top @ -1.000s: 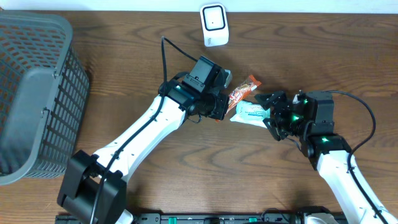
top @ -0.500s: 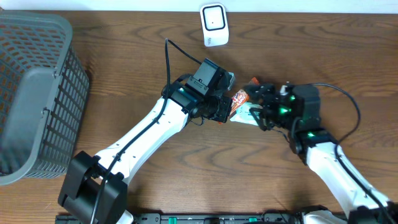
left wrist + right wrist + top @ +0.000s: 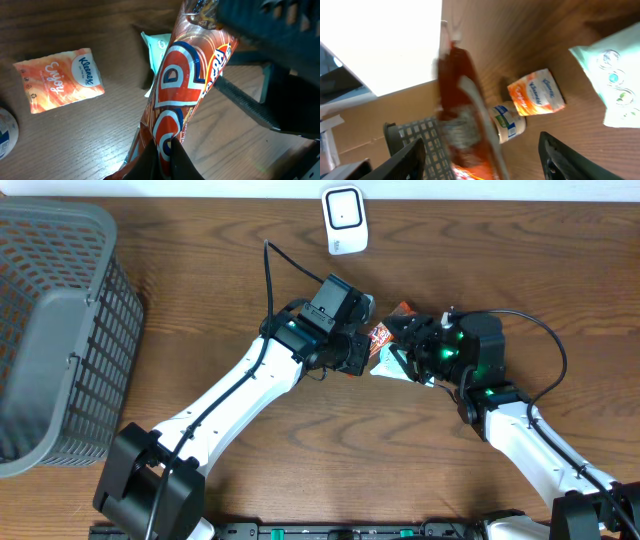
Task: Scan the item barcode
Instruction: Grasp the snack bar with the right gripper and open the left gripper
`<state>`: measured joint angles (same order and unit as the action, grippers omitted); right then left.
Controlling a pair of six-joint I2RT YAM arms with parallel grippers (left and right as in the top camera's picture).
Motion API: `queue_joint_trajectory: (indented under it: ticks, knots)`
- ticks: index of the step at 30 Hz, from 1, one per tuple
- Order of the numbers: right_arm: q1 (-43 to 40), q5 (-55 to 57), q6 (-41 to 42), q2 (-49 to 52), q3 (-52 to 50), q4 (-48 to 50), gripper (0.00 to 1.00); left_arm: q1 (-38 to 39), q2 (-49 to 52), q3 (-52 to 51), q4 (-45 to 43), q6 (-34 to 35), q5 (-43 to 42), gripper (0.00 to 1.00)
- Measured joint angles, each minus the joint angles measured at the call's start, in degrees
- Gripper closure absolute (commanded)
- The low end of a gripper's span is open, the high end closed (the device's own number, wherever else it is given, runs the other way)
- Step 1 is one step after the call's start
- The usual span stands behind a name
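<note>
Snack packet (image 3: 185, 85), orange-red foil, long and narrow. It is held off the table (image 3: 200, 300) near the middle, a little toward the far edge. One end is clamped between the closed fingers of the left gripper (image 3: 164, 152). The right gripper (image 3: 481, 140) stands at the other end with its jaws apart. The packet lies between them, nearer one finger, and no contact is clear.

Handling, as judged:
- Scanner (image 3: 343, 220), white, sits at the far edge of the table, well apart from the packet.
- The barcode face has to be found first, then turned flat toward the scanner.
- Foil creases and glares, so a taut, smooth panel should read best.
- If the right gripper takes hold, a sealed end is the safer place to pinch, not the printed panel.
- The left grip is best kept until the second one is sure.

Not settled, largest first:
- Basket (image 3: 60, 330), grey, at the left edge: cut off by the frame.
- Pale green pouch (image 3: 615, 85): on the table under the grippers, mostly covered from overhead.
- Tissue pack (image 3: 60, 80), orange: shown whole only in the two wrist views.
- Small jar (image 3: 509, 125): blurred, label unreadable.
- Scanner window: too small to tell its facing.
- Barcode: on no visible face; only large lettering shows.
</note>
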<state>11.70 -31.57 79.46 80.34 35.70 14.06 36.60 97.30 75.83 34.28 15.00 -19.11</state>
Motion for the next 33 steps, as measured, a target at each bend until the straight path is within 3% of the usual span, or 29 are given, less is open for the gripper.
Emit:
queue_joint_trajectory:
  ticks: [6,15,24,33]
  knots:
    - [0.0,0.7,0.2,0.0,0.0,0.8,0.42,0.0,0.0,0.0,1.2,0.0,0.0,0.93]
    - [0.9,3.0,0.2,0.0,0.0,1.6,0.36,0.0,0.0,0.0,1.4,0.0,0.0,0.93]
    - [3.4,6.0,0.7,0.2,0.0,1.6,0.48,0.0,0.0,0.0,1.4,0.0,0.0,0.93]
    - [3.5,7.0,2.2,3.1,0.1,3.3,0.92,0.0,0.0,0.0,1.5,0.0,0.0,0.93]
